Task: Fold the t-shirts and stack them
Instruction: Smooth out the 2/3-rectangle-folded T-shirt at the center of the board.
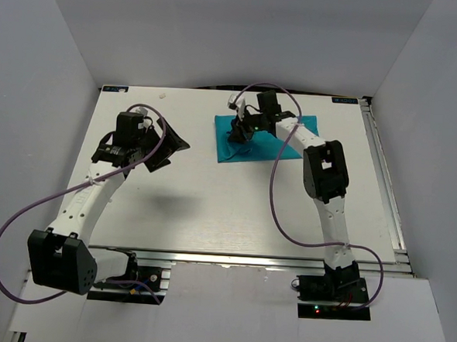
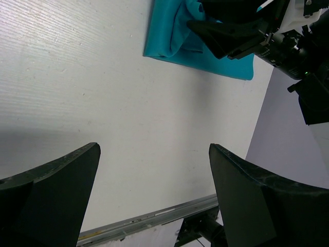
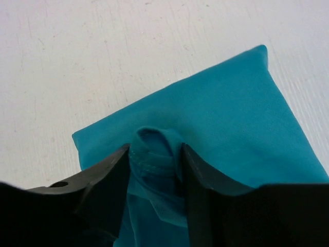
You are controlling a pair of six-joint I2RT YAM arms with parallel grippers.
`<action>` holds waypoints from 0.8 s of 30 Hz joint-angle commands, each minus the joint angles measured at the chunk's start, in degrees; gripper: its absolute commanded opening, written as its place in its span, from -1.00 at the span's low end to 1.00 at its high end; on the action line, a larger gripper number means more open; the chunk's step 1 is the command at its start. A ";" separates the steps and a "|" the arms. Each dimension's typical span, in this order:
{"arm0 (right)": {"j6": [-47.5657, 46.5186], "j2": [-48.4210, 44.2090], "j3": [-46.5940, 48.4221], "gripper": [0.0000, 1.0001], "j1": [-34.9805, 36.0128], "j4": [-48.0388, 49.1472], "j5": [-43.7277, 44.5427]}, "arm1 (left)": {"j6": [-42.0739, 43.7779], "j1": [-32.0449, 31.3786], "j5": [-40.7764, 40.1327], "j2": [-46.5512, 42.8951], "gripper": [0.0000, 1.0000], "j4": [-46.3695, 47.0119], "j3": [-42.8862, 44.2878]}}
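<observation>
At far side of tabletop, right of centre, found teal t-shirt lying as a flat folded rectangle. Couldn't see its left-middle from top view, since right arm reached across and covered it. Couldn't make out the grip there either, only dark hardware over cloth. From left wrist view, caught one corner and one edge of t-shirt. Lost the rest at frame top or behind right arm's black parts. From right wrist view, lost near part of t-shirt behind finger bodies along frame bottom. Couldn't tell sleeves or collar in any view.

Saw right fingers part-closed, pinching a raised bunch of t-shirt with a stitched hem, both inner faces against cloth. In top view, placed right fingers on left part of t-shirt.

Saw left fingers spread wide, holding nothing, above bare tabletop and well apart from t-shirt. In top view, placed left fingers over left-middle of tabletop.
</observation>
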 commanded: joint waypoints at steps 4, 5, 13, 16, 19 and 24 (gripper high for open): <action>-1.76 -2.77 -1.53 -0.42 -0.27 3.04 2.06 | -0.78 0.38 0.80 -2.72 0.96 -0.17 -1.25; -1.76 -3.56 -2.68 -0.62 -0.45 3.57 2.06 | -0.87 0.38 0.89 -2.63 0.96 -0.17 -1.25; -1.41 -10.15 -10.93 -0.99 -3.43 3.84 0.57 | -0.69 0.47 1.50 -1.66 0.96 0.71 -0.55; 0.09 -13.58 -15.76 -0.93 -5.02 5.51 -0.66 | -0.43 0.47 1.68 -1.40 0.96 1.06 -0.46; 1.49 -15.78 -18.41 -0.77 -6.51 6.83 -1.63 | -0.34 0.47 2.20 -0.96 0.96 1.50 -0.54; 3.08 -16.84 -21.32 -0.64 -8.71 6.75 -2.07 | -0.26 0.47 2.73 -0.26 0.96 2.12 -0.28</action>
